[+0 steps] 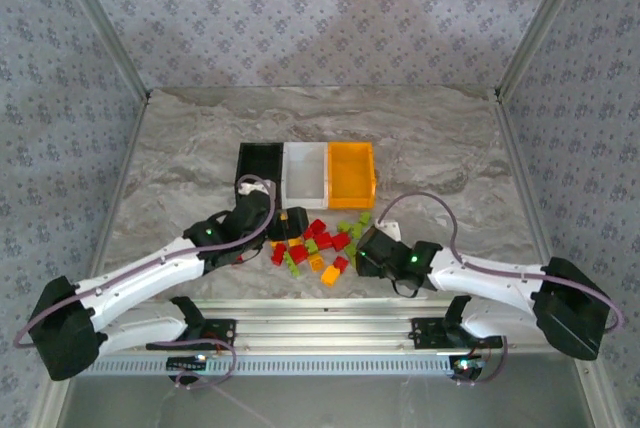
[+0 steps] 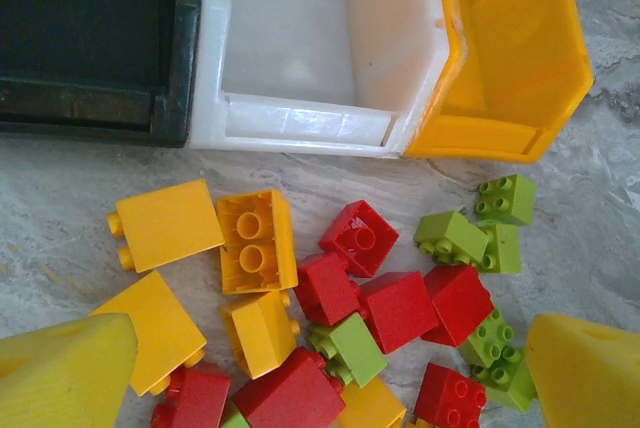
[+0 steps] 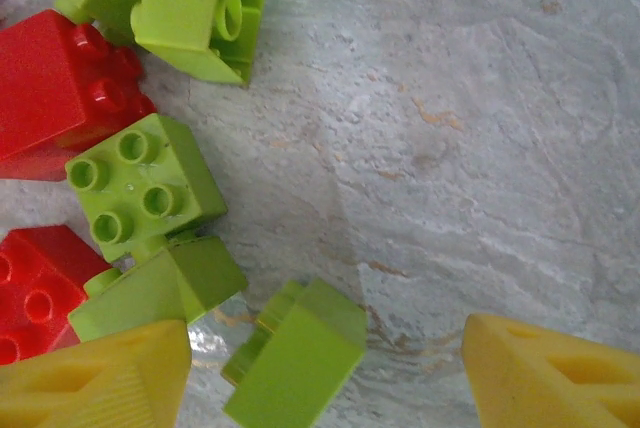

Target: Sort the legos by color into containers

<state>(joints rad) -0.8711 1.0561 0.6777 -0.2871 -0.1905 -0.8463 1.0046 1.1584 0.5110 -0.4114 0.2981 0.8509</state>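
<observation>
The legos (image 1: 315,243) lie in a loose pile of red, orange and light green bricks just in front of the containers. These are a black bin (image 1: 243,163), a white bin (image 1: 305,198) and an orange-yellow bin (image 1: 352,191), joined in a row. My left gripper (image 2: 330,383) hangs open over the pile's left part, with a green brick (image 2: 352,348), red bricks (image 2: 398,310) and orange bricks (image 2: 255,240) below its gap. At the pile's right edge my right gripper (image 3: 325,378) is open. A light green brick (image 3: 295,358) lies between its yellow fingers (image 3: 95,378), nearer the left one.
The marble tabletop (image 3: 480,148) is bare to the right of the pile. An aluminium rail (image 1: 320,323) runs along the near edge between the arm bases. Patterned walls close in the table on the left, back and right.
</observation>
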